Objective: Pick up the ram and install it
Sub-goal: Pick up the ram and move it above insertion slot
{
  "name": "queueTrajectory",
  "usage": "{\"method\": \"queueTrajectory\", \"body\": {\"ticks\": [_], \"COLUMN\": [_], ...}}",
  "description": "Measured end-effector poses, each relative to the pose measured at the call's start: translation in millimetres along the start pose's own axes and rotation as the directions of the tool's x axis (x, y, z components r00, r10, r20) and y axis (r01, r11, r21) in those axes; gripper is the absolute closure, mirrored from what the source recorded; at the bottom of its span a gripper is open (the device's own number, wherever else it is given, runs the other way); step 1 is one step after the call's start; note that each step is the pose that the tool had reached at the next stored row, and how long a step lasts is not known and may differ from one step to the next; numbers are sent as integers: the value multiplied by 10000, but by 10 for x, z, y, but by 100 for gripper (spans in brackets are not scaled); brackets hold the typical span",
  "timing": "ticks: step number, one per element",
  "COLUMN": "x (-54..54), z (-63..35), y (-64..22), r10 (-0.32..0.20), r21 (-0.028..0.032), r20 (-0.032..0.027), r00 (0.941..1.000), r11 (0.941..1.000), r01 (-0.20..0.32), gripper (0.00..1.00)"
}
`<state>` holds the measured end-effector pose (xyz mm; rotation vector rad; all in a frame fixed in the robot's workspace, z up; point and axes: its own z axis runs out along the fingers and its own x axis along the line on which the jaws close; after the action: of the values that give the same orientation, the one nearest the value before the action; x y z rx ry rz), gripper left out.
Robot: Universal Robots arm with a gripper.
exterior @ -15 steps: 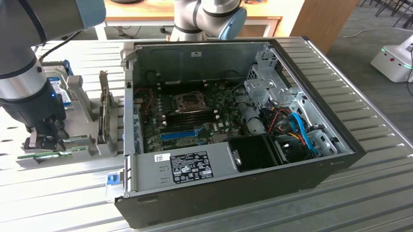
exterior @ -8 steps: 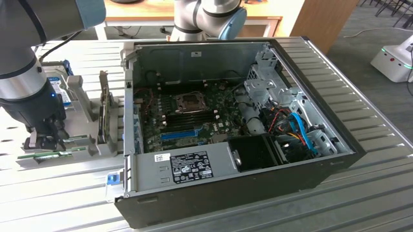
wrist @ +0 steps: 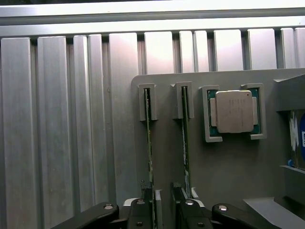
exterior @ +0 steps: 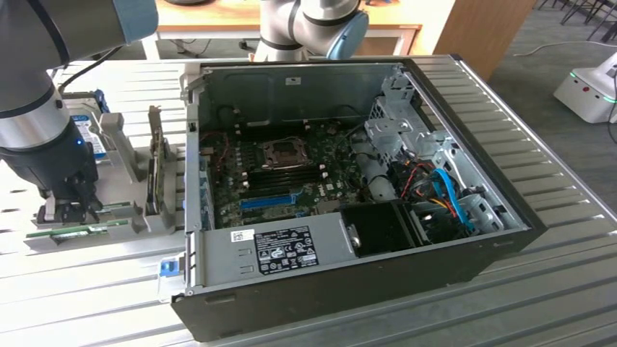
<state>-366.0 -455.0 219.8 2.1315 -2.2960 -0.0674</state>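
Wrist view puts the ram (wrist: 149, 143) on its edge in a grey holder (wrist: 228, 171), a thin green strip held at its far end by a small slotted bracket. A second stick (wrist: 185, 143) stands just beside it and parallel, in a bracket of its own. Both long axes run straight away from the gripper (wrist: 164, 212), so the line along which the fingers close crosses the sticks at a right angle, as a pinch on the flat faces needs.

The gripper is low over the near ends of the two sticks. Its two dark fingers (wrist: 143, 212) stand apart with a gap between them and nothing clamped (each finger lines up roughly with one stick, so I cannot tell which stick lies in the gap). My judgement is that the alignment across the sticks matters most here, since they stand so near each other.

Further along the holder a square processor (wrist: 233, 110) sits in its own recess, apart from the sticks. The holder rests on a ribbed metal table (wrist: 57, 133).

In the exterior view the arm stands over that holder, to the exterior view's left of the open computer case (exterior: 482, 231), where the black memory slots (exterior: 289, 176) wait on the board, well apart from the ram.
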Motion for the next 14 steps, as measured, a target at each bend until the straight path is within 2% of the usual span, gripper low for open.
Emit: {"method": "queueTrajectory", "body": {"ticks": [8,14], "x": [0,0], "z": [2,5], "y": [-3,-3], "r10": [-323,-346], "r21": [-7,-8], "r20": [-12,-13], "r00": [9995,9994], "r11": [9995,9994], "r01": [323,346], "gripper": [71,71]}}
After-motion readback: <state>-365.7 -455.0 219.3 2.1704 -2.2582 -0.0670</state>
